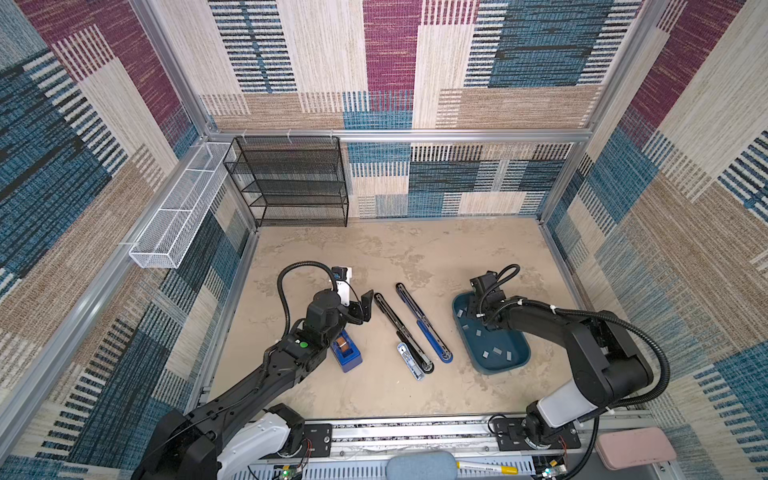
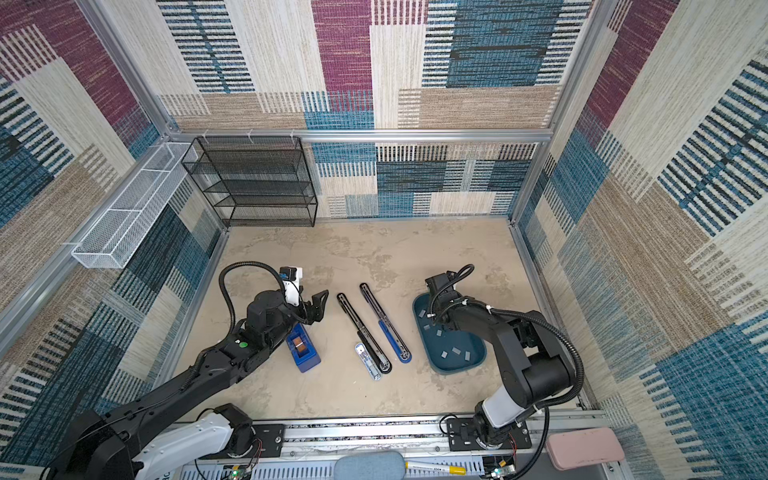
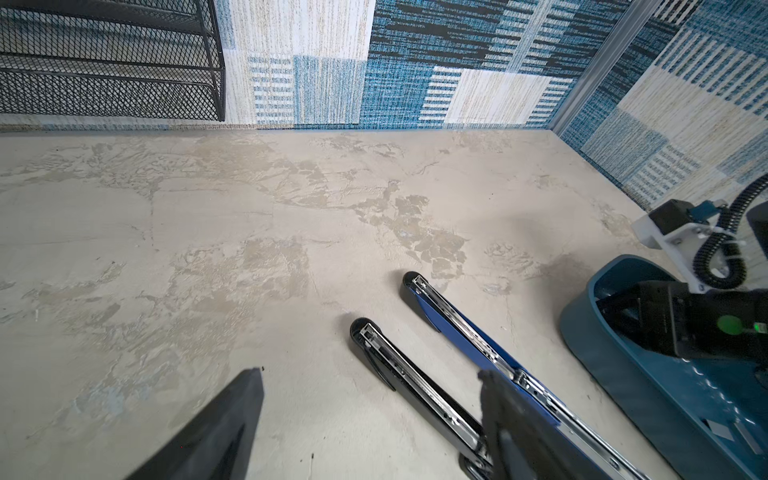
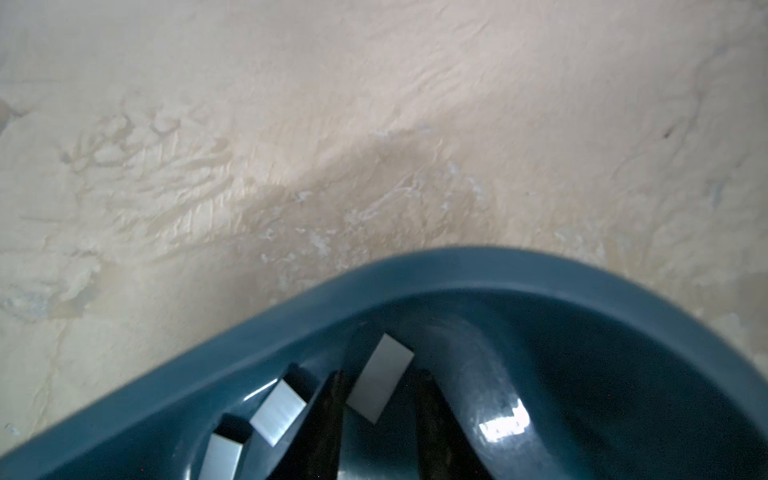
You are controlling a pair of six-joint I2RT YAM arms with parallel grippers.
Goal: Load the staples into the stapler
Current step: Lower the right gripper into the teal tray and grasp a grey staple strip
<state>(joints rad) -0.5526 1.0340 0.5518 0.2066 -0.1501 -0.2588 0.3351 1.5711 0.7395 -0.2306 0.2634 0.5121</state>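
Staples (image 1: 497, 351), small flat light-grey metal strips, lie scattered inside a shallow teal plastic tray (image 1: 509, 338) on the right of the mottled beige tabletop (image 1: 415, 249) in both top views. The right gripper (image 4: 380, 372) reaches down into the tray's far end, with its fingers hidden under the wrist. Left of the tray lie a long blue stapler (image 1: 424, 324) and a long black stapler (image 1: 401, 330). Both are folded open flat, side by side and apart. A small clear stapler (image 1: 409, 359) lies just beside the black one's near end. The left gripper (image 1: 361, 307) hovers left of the black stapler, with a blue tape dispenser (image 1: 346, 353) beneath its arm.

From the left wrist, the two dark fingers (image 3: 224, 419) stand wide apart and empty, with part of the black stapler showing between them. One finger stands in front of the open staplers, whose metal channels face up. The tray sits beyond them with the right arm in it.

From the right wrist, the tray's rim curves across the picture, and three staples show near the wall. One strip sits between the tips of the dark fingers (image 4: 328, 415), which stand narrowly apart. Whether they pinch it cannot be told.
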